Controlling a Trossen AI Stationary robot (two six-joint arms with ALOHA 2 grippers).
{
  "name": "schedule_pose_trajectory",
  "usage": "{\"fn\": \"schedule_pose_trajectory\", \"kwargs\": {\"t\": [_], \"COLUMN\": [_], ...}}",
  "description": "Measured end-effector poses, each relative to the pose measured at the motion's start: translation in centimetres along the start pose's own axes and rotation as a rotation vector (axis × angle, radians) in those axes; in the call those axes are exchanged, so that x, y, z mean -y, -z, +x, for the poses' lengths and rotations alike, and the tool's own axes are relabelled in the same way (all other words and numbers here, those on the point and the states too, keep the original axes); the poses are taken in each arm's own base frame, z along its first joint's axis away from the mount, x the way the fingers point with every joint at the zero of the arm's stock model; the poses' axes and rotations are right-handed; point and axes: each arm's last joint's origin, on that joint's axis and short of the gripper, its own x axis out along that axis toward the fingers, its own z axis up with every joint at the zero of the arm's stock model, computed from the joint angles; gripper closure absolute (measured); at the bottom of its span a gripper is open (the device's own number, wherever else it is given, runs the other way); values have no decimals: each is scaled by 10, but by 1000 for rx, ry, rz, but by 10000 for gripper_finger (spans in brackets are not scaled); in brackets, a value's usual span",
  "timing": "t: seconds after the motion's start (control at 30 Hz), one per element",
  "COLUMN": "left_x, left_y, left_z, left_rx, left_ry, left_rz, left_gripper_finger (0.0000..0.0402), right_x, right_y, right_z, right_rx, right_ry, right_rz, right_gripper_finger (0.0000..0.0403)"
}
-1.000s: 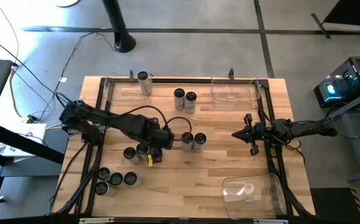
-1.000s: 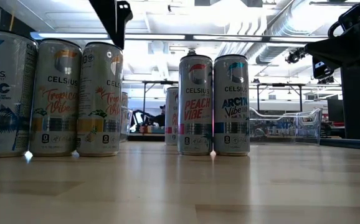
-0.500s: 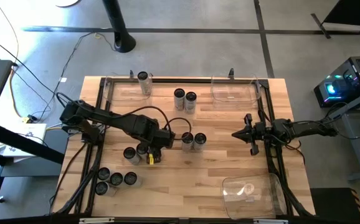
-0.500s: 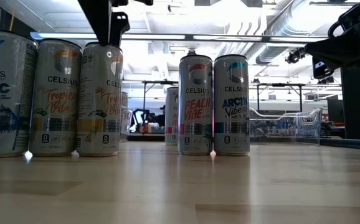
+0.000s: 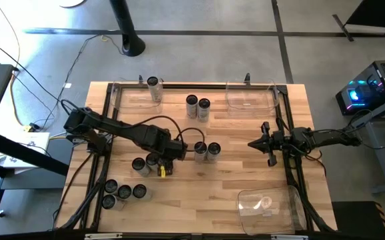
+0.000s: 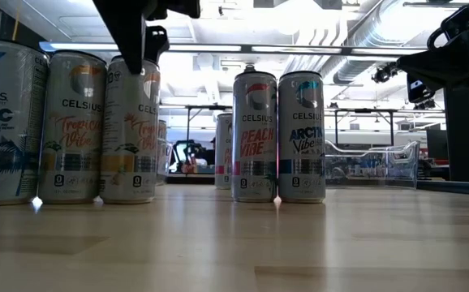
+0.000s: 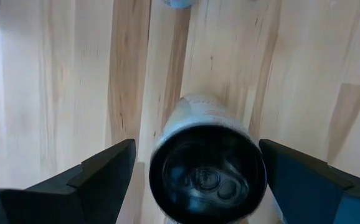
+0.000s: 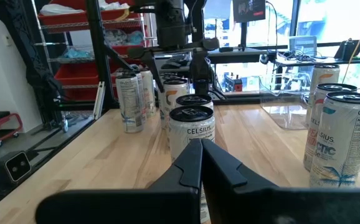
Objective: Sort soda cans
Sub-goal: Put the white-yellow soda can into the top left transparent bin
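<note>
While upright, can [image 7: 208, 171] stands top up between spread jaws.

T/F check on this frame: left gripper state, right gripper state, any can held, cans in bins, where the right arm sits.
1. The left gripper is open above an upright soda can. True.
2. The right gripper is open. False: its fingers are shut together.
3. The right gripper holds a can. False: it holds nothing.
4. One can stands by the far-left clear bin. True.
5. The near-right clear bin holds several cans. False: none show in it.
6. The right arm waits at the table's right edge. True.
</note>
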Motion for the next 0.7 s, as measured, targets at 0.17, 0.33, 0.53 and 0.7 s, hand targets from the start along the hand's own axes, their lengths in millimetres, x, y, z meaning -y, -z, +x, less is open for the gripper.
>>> {"fn": "schedule_pose_trajectory", "kwargs": {"t": [0.17,0.33,0.53,0.7], "left_x": [1,3,5,5], "left_y": [-1,-4,-5,-4], "left_z": [4,14,20,20], "left_rx": [-13,-44,-74,-86], "left_ry": [-4,-13,6,28], "left_rz": [35,51,106,155], "left_gripper_finger": [98,117,115,136], "right_x": [0,0,0,0], "right_y": [0,0,0,0], "right_z": [0,0,0,0], "right_rx": [0,0,0,0], "right_ry": [0,0,0,0], "right_rz": [0,0,0,0], "right_gripper_finger": [403,403,403,403]}}
